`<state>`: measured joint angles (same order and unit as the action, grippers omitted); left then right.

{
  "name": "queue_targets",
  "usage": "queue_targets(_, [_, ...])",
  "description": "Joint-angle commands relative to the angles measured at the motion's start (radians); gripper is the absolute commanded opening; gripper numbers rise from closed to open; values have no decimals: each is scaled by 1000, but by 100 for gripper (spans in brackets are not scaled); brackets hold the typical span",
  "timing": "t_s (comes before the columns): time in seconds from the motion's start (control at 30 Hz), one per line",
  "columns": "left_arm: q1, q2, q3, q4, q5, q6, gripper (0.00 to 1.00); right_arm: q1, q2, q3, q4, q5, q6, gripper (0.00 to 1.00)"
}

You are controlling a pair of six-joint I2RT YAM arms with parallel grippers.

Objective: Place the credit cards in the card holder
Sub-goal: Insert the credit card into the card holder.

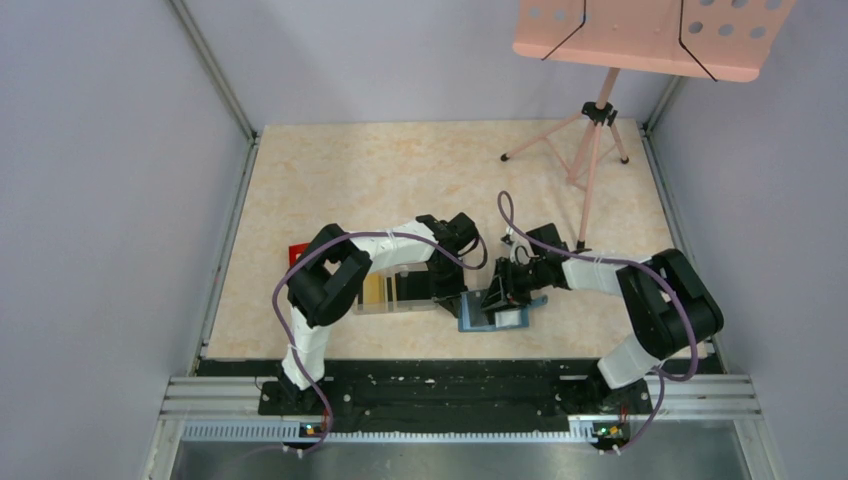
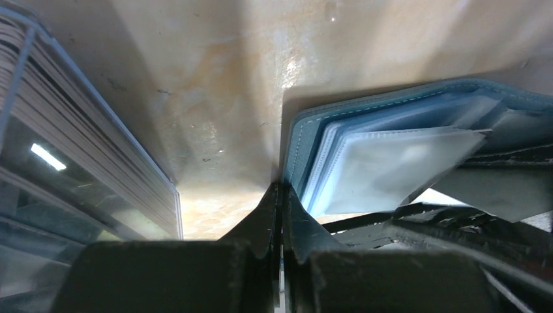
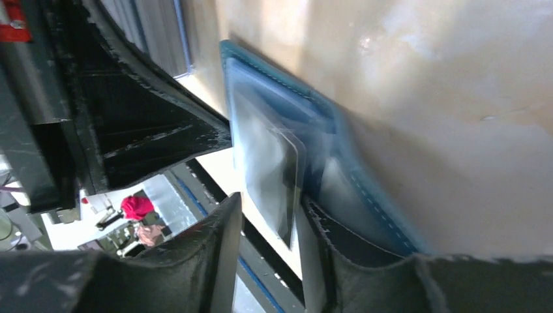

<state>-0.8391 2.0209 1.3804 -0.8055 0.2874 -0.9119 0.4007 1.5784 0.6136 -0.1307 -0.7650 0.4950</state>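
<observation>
1 card holder [image 1: 497, 318] open w/ my L gripper [image 2: 280, 195], jaws together, beside its edge, my R gripper [image 3: 270, 203], jaws apart, straddling 1 clear pocket [image 3: 264, 140]; stacked cards [image 2: 59, 124] uncountable.

One teal card holder [image 1: 473, 321], one clear plastic box [image 1: 405, 297], one red object [image 1: 297, 252], one pink music stand [image 1: 640, 35]; stacked cards [image 2: 45, 111] too tightly packed to count.

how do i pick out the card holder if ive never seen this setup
On the beige table, look by the near edge where the two arms meet. The card holder lies open there, right of the clear box; it alone is teal-blue, with pale see-through pockets inside.
</observation>
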Motion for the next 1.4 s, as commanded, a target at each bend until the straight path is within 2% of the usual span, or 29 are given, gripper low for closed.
queue_targets(0.0, [-12,20,8,110,31,-13,0,33,-41,35,-15,21,35,40])
queue_targets(0.17, [-12,14,8,127,53,-16,0,46,-25,27,49,-14,92,48])
queue_targets(0.4, [-12,-21,-12,124,20,-21,1,46,-59,51,-25,18,56,61])
queue_targets(0.53, [-12,-63,-16,127,-8,-22,17,47,-83,84,-133,79,8,63])
queue_targets(0.57, [-12,-81,-16,128,-17,-22,28,46,-89,100,-165,103,-17,63])
queue_targets(0.6, [-13,-95,-15,132,-22,-21,34,47,-95,114,-194,120,-34,64])
queue_targets(0.73, [-11,-126,-21,164,-10,-32,43,47,-131,143,-240,145,-64,64])
queue_targets(0.97, [-9,-144,-40,219,21,-56,44,46,-148,183,-296,155,-84,58])
queue_targets(1.23, [-8,-105,95,-83,-196,-1,45,47,-138,168,-286,130,-89,64])
queue_targets(1.37, [-8,-116,104,-98,-207,16,46,46,-118,166,-272,105,-91,66])
